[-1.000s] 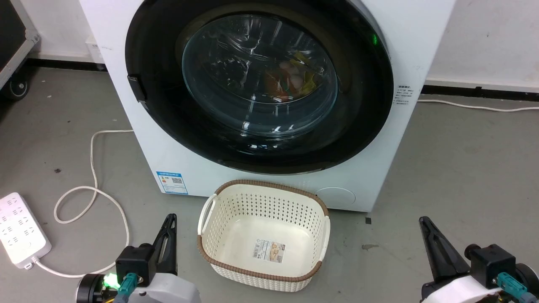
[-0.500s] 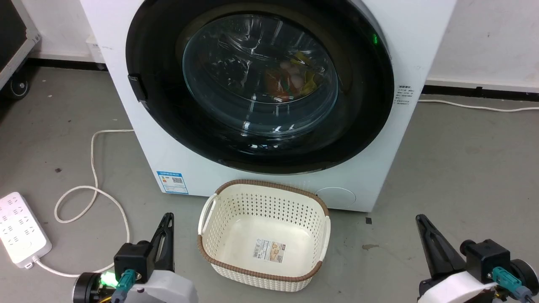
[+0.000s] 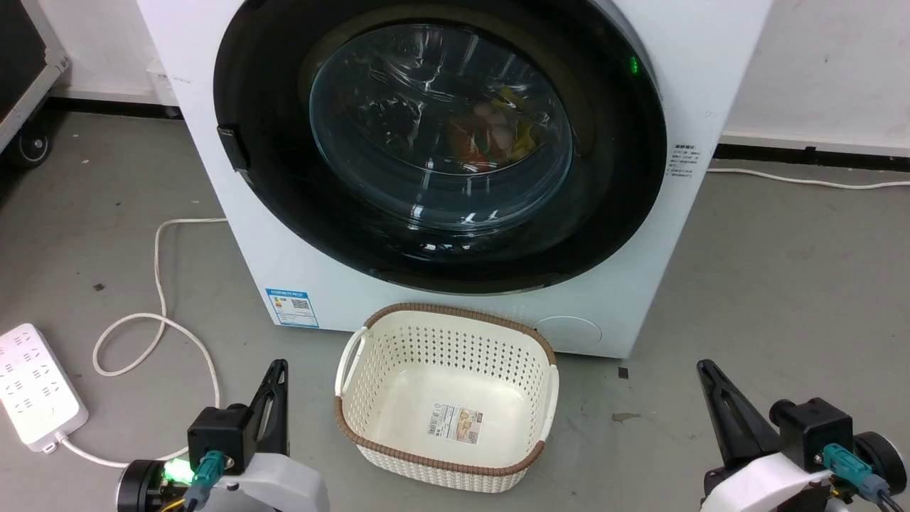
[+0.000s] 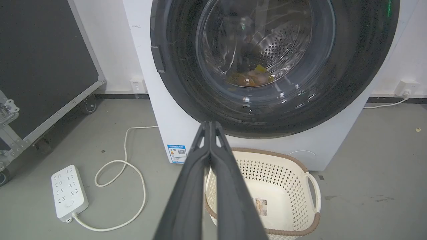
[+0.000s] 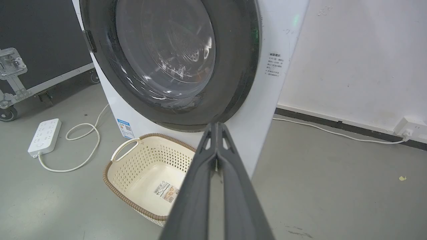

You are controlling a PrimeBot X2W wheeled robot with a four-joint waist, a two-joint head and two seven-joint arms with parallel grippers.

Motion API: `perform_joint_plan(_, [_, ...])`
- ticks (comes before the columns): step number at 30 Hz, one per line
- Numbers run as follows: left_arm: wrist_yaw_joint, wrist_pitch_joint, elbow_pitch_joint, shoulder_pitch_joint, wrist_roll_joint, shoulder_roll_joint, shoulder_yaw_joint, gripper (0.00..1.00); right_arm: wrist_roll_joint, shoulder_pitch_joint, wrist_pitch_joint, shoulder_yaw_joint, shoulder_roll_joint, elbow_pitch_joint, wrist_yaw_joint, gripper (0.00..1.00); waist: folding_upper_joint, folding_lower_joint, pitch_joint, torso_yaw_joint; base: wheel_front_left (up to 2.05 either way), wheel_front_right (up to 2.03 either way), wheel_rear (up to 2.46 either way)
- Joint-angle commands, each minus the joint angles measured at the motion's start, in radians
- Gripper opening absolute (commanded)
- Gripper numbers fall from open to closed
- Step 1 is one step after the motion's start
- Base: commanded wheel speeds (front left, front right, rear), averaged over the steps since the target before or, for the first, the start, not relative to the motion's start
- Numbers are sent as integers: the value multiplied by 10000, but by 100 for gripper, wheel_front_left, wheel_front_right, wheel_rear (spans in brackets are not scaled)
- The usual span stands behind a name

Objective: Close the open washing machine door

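Observation:
The washing machine door [image 3: 441, 135] is a wide glossy black rim around a bulging glass window, lying flat against the white machine's front [image 3: 313, 284]; coloured laundry shows through the glass. The door [image 4: 263, 56] faces the left wrist view head-on, and the door [image 5: 166, 56] appears at an angle in the right wrist view. My left gripper [image 3: 279, 365] sits low at the lower left, fingers pressed together, well short of the machine. My right gripper [image 3: 704, 365] is at the lower right, also shut and empty. The left gripper [image 4: 210, 124] and the right gripper [image 5: 217, 124] each hold nothing.
A cream perforated basket [image 3: 355, 355] with a brown rim stands empty on the grey floor just before the machine, between my grippers. A white power strip [image 3: 39, 387] and its looping cable [image 3: 156, 313] lie at the left. A black wheeled case [image 4: 43, 66] stands far left.
Both grippers have slid slightly leftward in the head view. The door and basket have stayed where they were.

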Motion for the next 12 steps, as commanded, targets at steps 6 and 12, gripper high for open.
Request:
perform_joint_plan(6, [-52, 158, -103, -143, 121, -16, 93, 0, -91, -191, 170, 51, 69, -83, -7, 0, 0, 0, 2, 7, 0, 0, 0])
perform_joint_plan(12, [-74, 280, -148, -153, 169, -28, 159, 0, -142, -238, 293, 80, 75, -96, -7, 0, 0, 0, 4, 14, 0, 0, 0])
